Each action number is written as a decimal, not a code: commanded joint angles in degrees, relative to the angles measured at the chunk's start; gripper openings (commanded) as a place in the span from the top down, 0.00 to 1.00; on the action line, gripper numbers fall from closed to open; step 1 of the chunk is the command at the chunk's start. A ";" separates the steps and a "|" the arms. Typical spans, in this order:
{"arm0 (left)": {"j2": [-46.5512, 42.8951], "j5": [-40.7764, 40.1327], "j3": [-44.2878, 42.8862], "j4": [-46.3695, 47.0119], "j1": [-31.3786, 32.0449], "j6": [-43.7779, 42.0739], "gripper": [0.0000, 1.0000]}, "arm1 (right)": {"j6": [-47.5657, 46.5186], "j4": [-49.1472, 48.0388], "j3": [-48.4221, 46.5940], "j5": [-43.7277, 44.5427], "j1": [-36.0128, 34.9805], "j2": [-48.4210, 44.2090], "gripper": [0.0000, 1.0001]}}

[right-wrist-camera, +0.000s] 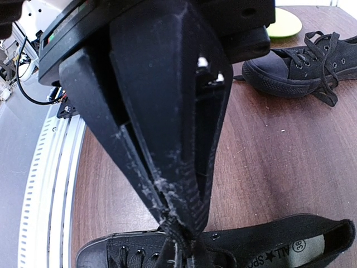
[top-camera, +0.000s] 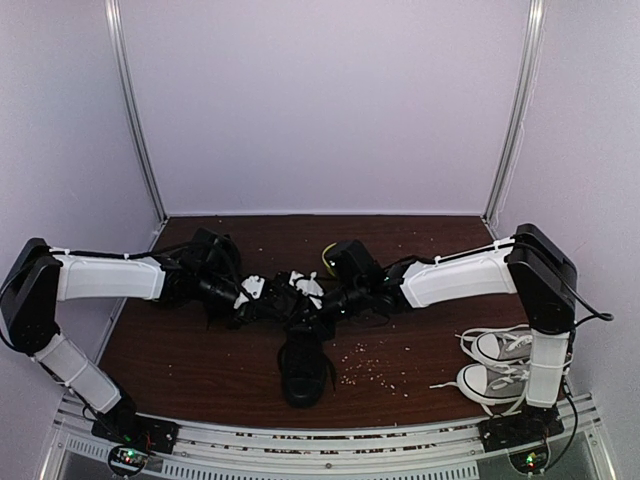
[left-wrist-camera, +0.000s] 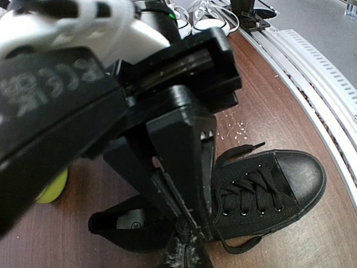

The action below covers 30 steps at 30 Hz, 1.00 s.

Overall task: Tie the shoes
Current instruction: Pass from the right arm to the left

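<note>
— So, where are the shoes?

— One black shoe (top-camera: 303, 372) lies on the bench (top-camera: 200, 360) at the lower centre of the overhead view, toe toward the bottom edge. The other shoe (right-wrist-camera: 295, 61) sits at the upper right of the right wrist view, upright on its sole, with its laces loose and trailing.

— And the fingers?

— Both pairs meet over the upper end of the first shoe. The left fingers (left-wrist-camera: 187, 231) are clenched tight, tips down at the collar. The right fingers (right-wrist-camera: 177, 215) are clenched too, tips right at the laces by the opening. Whether either pair has a lace pinched, I cannot tell.

— Is that shoe tied?

— No. A lace end (left-wrist-camera: 251, 147) lies loose on the bench beside it.

— Anything else around?

— White-laced sneakers (top-camera: 497, 365) at the lower right of the overhead view, pale crumbs (top-camera: 370, 365) between them and the black shoe, and a yellow-green disc (right-wrist-camera: 284, 22) at the top right of the right wrist view.
</note>
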State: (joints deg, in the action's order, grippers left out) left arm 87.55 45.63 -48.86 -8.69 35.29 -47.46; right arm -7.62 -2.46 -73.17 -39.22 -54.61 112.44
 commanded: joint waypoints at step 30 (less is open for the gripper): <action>-2.95 -2.24 6.04 6.74 -0.09 5.71 1.00 | 10.33 5.05 4.30 6.49 2.20 -3.68 0.90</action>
State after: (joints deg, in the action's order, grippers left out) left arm 85.19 43.59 -43.38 -3.07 35.29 -40.80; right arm 1.87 2.07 -68.73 -33.15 -52.84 109.30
